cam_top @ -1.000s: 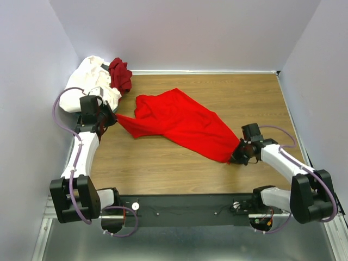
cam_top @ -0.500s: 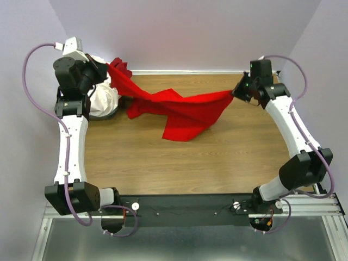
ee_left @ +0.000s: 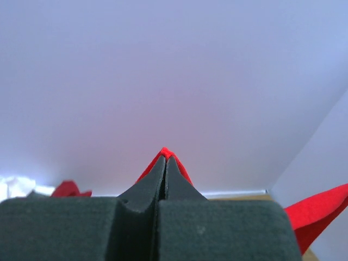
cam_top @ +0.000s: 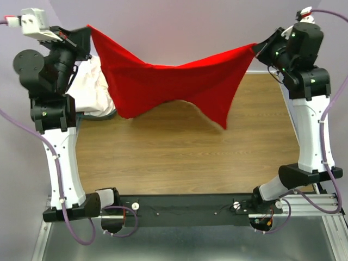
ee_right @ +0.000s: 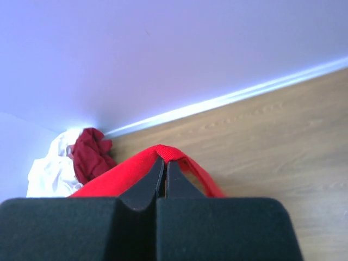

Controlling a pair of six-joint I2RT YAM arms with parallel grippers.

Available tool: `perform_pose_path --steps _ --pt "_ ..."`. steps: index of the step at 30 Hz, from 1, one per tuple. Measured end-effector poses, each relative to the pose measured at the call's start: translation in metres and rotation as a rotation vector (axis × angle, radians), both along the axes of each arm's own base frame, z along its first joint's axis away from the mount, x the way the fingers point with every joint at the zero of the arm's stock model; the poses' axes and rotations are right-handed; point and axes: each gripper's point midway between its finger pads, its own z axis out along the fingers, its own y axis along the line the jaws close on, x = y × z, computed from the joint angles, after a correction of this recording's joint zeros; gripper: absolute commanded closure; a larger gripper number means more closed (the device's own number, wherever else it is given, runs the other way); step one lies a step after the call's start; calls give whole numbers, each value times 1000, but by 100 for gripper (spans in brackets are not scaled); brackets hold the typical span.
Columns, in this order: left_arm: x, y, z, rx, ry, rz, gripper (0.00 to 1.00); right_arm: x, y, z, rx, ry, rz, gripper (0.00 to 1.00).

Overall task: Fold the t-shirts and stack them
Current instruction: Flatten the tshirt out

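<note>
High above the counter [cam_top: 190, 163], my left hand [cam_top: 88, 28] and right hand [cam_top: 256, 49] are each clamped on an edge of the red t-shirt [cam_top: 174, 87], so it hangs spread between them, ready, I judge, to lay flat. Both arms stand tall and wide apart. Far left lie the white t-shirt [cam_top: 89, 92] and maroon t-shirt [ee_right: 89, 152], crumpled.

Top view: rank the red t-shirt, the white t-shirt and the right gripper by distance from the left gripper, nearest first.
1. red t-shirt: corner pinched in the jaws of the left gripper.
2. white t-shirt: bunched at the far-left corner, beside that arm.
3. right gripper: far right, across the table.
</note>
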Motion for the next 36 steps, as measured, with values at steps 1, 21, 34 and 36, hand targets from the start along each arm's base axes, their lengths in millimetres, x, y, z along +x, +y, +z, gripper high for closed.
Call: perform_pose_path --steps 1,21,34,36 --pt "-12 -2 15 6 -41 -1 100 -3 -1 7 -6 -18 1 99" --pt "-182 -41 162 39 -524 -124 100 -137 -46 149 -66 -441 -86 99" --pt "19 -57 13 -61 -52 -253 100 -3 -32 -8 -169 -21 -114 99" --pt "40 -63 -11 -66 14 -266 100 0 -33 -10 -173 -14 -118 99"
